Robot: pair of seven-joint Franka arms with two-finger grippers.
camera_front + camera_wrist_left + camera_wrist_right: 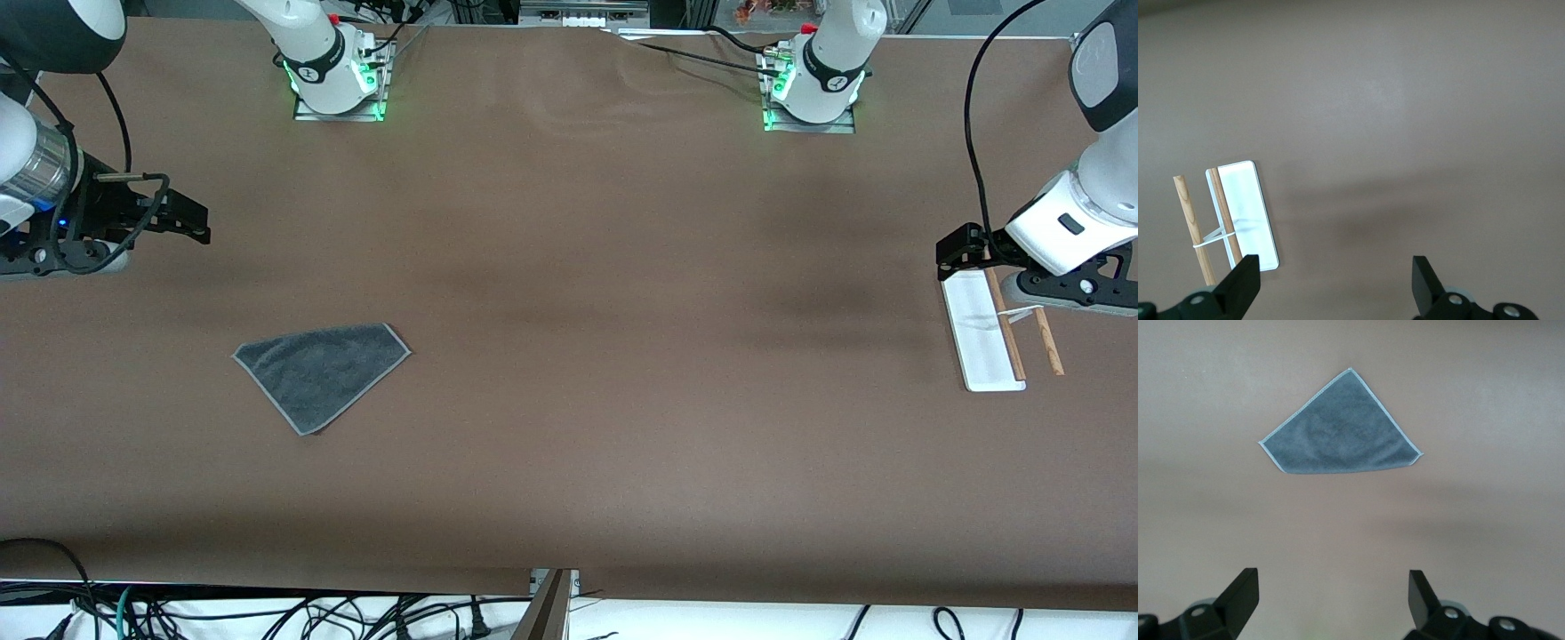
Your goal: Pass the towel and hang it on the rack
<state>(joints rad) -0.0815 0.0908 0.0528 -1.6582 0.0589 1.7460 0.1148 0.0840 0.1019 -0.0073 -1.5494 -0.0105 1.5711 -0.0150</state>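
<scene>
The towel (320, 373) is seen flat on the desk (569, 267) toward the right arm's end, the rack (987, 333) at the edge by the left arm's end, with the right gripper (1331, 600) and the left gripper (1335, 287) each held aloft, jaws apart.

The left gripper (956, 253) covers the upper end of the rack (978, 342) beneath it. Picture edges crop both arms; the right gripper (1331, 597) shows its body and fingers, and the towel's (1341, 430) underside stays unseen.

The right gripper (200, 224) hung in the air at the right arm's end of the table, fingers spread wide. The left gripper (956, 253) hung at the left arm's end, fingers also apart.
</scene>
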